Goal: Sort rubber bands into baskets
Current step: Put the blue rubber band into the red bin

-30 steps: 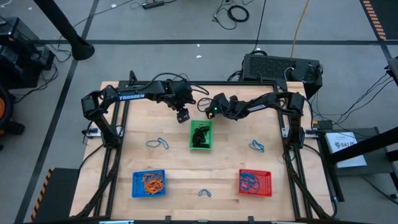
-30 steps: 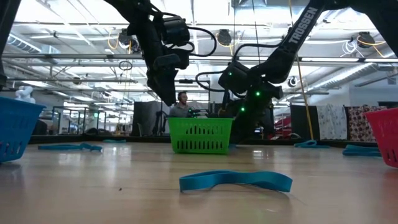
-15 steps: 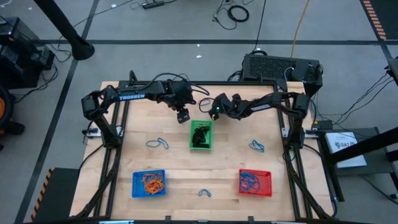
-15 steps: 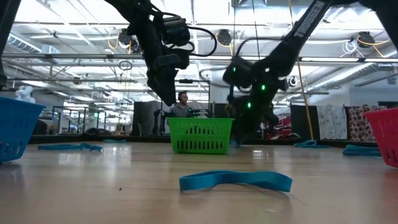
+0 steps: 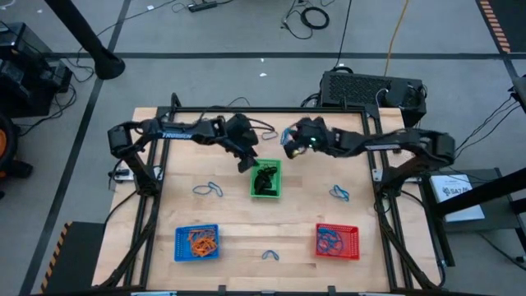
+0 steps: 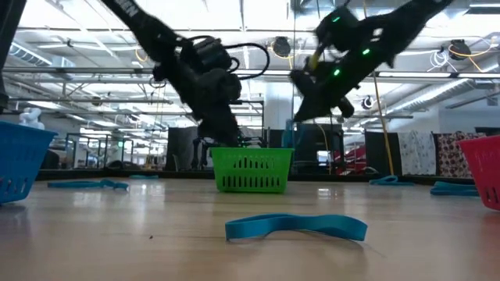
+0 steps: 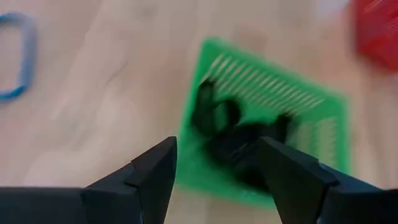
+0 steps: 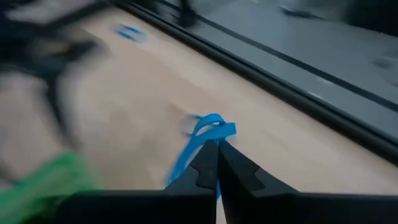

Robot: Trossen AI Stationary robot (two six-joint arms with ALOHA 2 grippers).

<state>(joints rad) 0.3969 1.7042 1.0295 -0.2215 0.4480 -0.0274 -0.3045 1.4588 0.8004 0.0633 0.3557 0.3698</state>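
both arms shifted: left gripper (image 5: 249,165), open, now over green basket (image 5: 265,191); right gripper (image 5: 289,141), closed, lifted at upper centre.

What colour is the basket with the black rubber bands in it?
Green basket; the high view shows it best.

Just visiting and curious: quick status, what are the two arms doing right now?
Right gripper shut on a blue rubber band, lifted off the table. Left gripper open above the green basket of black bands. Nothing blocking.
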